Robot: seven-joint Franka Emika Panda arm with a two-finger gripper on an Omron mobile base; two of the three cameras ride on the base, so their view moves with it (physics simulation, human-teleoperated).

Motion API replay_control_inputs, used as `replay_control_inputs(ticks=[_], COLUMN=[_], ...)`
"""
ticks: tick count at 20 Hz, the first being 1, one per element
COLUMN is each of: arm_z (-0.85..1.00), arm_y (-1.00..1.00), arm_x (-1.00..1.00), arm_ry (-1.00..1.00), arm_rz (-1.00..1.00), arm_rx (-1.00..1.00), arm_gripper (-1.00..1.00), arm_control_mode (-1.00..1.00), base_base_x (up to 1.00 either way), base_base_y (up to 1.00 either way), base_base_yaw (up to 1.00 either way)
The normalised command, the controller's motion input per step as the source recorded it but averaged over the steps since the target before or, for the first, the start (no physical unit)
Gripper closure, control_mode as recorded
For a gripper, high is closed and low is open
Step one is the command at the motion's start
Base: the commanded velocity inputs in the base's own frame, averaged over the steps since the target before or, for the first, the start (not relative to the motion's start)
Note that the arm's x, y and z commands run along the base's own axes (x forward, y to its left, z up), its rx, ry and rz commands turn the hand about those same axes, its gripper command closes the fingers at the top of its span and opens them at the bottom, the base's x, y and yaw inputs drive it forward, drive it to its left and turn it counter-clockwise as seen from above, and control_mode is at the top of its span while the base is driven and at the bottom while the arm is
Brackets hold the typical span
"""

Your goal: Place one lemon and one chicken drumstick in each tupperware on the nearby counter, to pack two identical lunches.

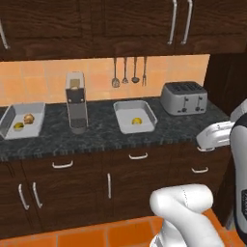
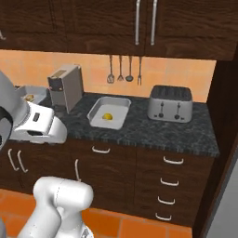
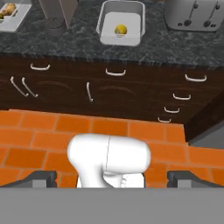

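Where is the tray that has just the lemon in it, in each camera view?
Left base view: the tray sits center-right on the counter, left of the toaster.
Right base view: the tray is left of center, again left of the toaster.
Hand view: the tray is at top center.
Shared landmark: the toaster.

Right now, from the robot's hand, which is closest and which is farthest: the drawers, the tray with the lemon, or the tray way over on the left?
1. The drawers, straight ahead under the counter, nearest the open gripper.
2. The middle tray holding a lemon, on the counter above them.
3. The left tray, far along the counter, top-left corner of the hand view.
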Motion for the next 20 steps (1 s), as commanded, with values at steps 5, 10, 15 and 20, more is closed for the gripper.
replay_control_inputs(ticks=[5, 10, 15, 20], arm_z=[0.0, 0.0, 0.0, 0.0], arm_y=[0.0, 0.0, 0.0, 0.0], arm_x=[0.0, 0.0, 0.0, 0.0], arm_ry=[0.0, 0.0, 0.0, 0.0], arm_rz=[0.0, 0.0, 0.0, 0.0], arm_rx=[0.0, 0.0, 0.0, 0.0], arm_gripper=[-1.0, -1.0, -1.0, -1.0], arm_control_mode=[1.0, 1.0, 1.0, 1.0], base_base_x=[-0.13, 0.0, 0.0, 0.0], base_base_y=[-0.59, -1.0, -0.91, -0.85], base_base_yaw=[-0.04, 0.0, 0.0, 0.0])
